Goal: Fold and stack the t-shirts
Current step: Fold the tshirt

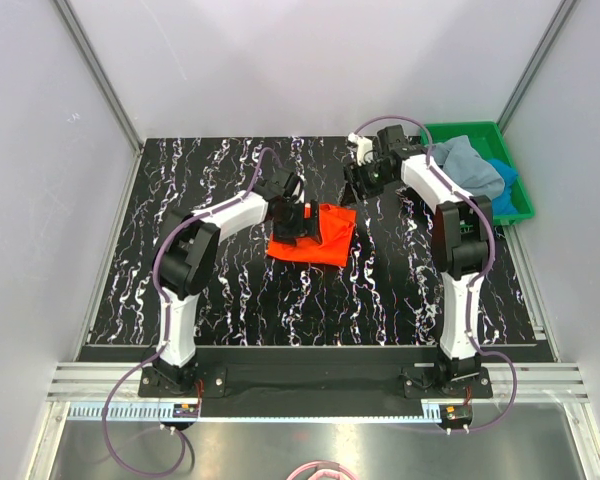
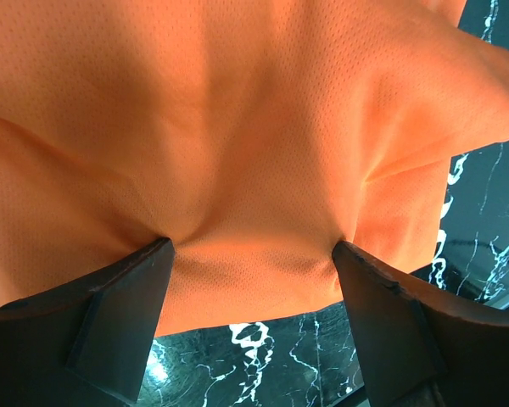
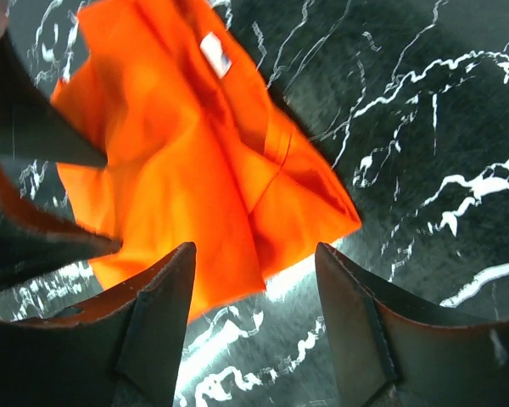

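Left hand (image 2: pixel 253 254): apart, pressing orange shirt (image 2: pixel 254 127) | right hand (image 3: pixel 254 263): apart, empty; shirt lies near-left | left side nearer

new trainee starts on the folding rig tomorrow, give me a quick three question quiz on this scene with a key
1. Which claw touches the orange t-shirt? A left, B right, C both.
2. True or false: the green tray holds no cloth.
3. Fill in: the right claw hangs above the table with its jaws ____ and nothing between them.

Key
1. A. The left claw presses its spread fingers into the cloth, while the right one is clear of it.
2. False. The grey-blue t-shirt and the bright blue t-shirt lie in it.
3. open
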Controlling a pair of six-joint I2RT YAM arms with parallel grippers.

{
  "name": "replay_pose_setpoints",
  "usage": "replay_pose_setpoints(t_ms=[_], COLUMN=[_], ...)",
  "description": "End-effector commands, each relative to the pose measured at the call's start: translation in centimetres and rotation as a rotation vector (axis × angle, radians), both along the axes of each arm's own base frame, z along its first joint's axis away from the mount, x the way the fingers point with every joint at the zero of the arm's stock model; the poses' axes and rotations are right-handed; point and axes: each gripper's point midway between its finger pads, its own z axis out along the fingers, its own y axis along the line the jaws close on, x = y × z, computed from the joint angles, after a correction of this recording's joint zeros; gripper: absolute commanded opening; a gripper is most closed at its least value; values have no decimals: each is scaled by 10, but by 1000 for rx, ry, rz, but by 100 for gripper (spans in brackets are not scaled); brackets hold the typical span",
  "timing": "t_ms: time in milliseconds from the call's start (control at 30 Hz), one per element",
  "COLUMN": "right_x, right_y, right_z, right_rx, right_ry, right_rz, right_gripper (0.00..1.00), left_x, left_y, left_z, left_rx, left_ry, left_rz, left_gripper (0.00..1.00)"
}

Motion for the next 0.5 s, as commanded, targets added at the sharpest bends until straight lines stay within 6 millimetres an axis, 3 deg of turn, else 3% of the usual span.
replay_pose_setpoints(t_ms=[0,300,467], right_x=[-15,-57,-71], right_y=[-3,9,17], right_z=[41,34,21], right_rx=[-1,-22,-16], right_ry=[-118,-64,8], right_rz=[130,290,332], right_gripper=[65,64,64], left_x=[6,12,15], left_y=[11,7,6], left_z=[6,8,10], left_rx=[62,57,51], left_ry=[-39,-49,-54], left_rz=[2,1,5], left_gripper=[86,86,86])
